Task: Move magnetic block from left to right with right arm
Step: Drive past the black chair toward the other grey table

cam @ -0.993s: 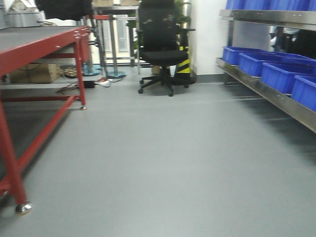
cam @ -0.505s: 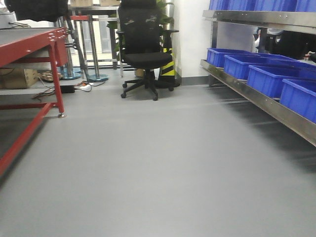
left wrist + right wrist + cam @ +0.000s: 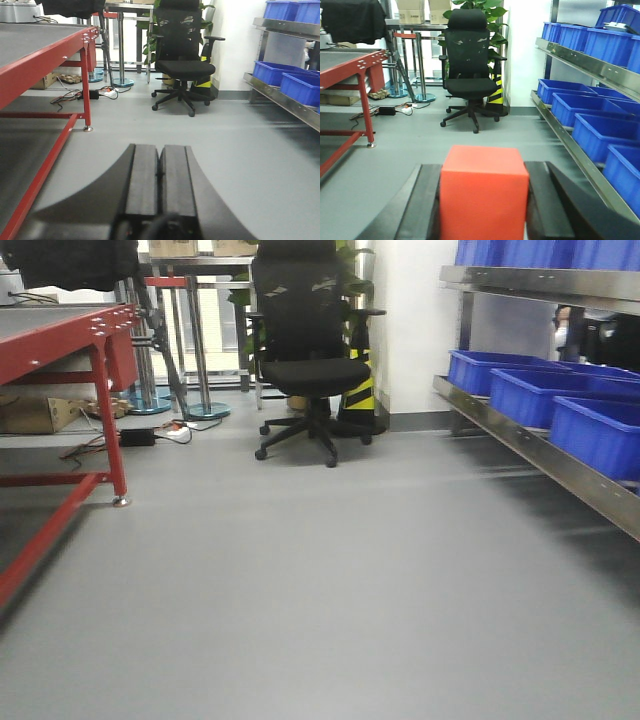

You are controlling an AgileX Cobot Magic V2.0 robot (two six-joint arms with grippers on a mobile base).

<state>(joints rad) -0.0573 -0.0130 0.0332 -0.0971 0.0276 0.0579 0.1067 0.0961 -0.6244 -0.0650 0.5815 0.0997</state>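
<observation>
The magnetic block point(image 3: 484, 192), a plain red cube, fills the lower middle of the right wrist view. My right gripper point(image 3: 484, 172) is shut on it, one black finger pressed against each side face, and holds it above the grey floor. In the left wrist view my left gripper point(image 3: 160, 150) is shut with nothing in it, its two black fingers point(image 3: 145, 175) lying together. Neither arm nor the block appears in the front view.
A red-framed table point(image 3: 60, 325) stands at the left. A steel rack with blue bins point(image 3: 595, 430) runs along the right. A black office chair point(image 3: 310, 360) and a yellow-black cone point(image 3: 360, 390) stand ahead by the white wall. Cables and a power strip point(image 3: 140, 435) lie under the table.
The front view has shifted over the second: the table slid further left, then the chair and rack drifted slightly right and nearer. The base is moving across the floor.
</observation>
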